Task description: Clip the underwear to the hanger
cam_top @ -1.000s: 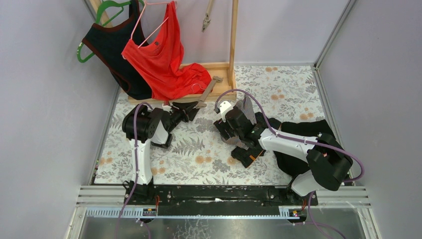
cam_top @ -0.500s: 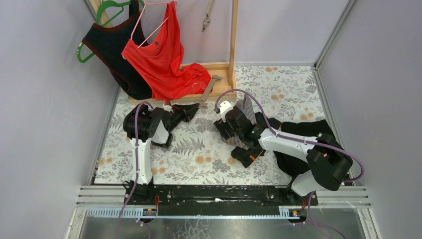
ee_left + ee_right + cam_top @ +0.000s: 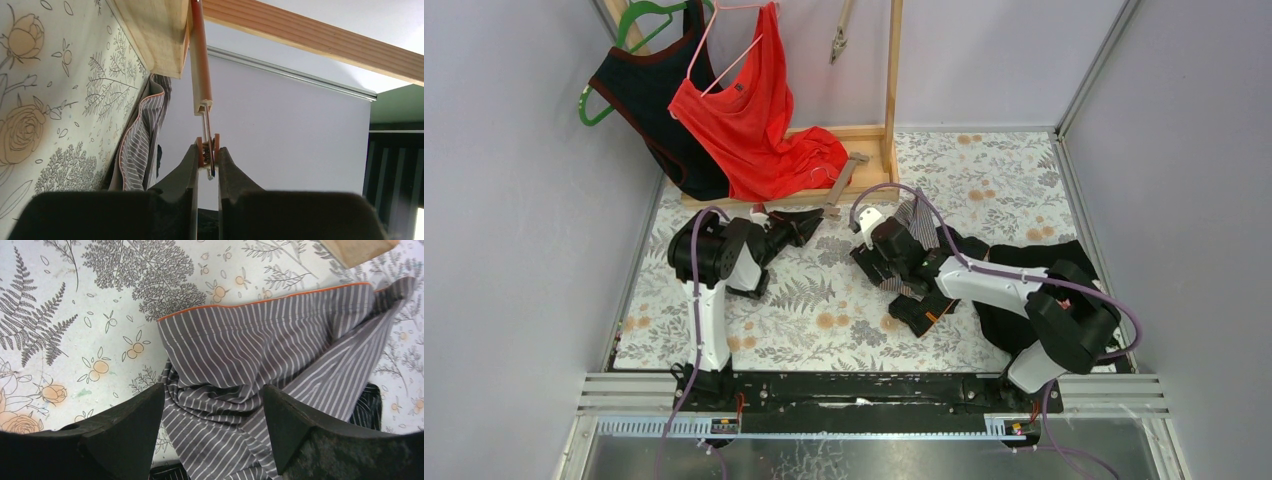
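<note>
Clip-grasp step: left claw [image 3: 206,164] clenched on the hanger clip [image 3: 208,146] by the wooden rack [image 3: 150,35], right claw [image 3: 212,412] released above the striped underwear [image 3: 260,370] bunched on the desk [image 3: 65,295]; next move likely needs the waistband [image 3: 260,303] gripped and fed to the clip.

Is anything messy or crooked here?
Yes. The red top hangs lopsided, its bottom heaped on the wooden rack base. The striped underwear lies crumpled on the table, not clipped yet.

Underwear [image 3: 919,218] right of hanger [image 3: 849,172] (on table [image 3: 994,180]).
</note>
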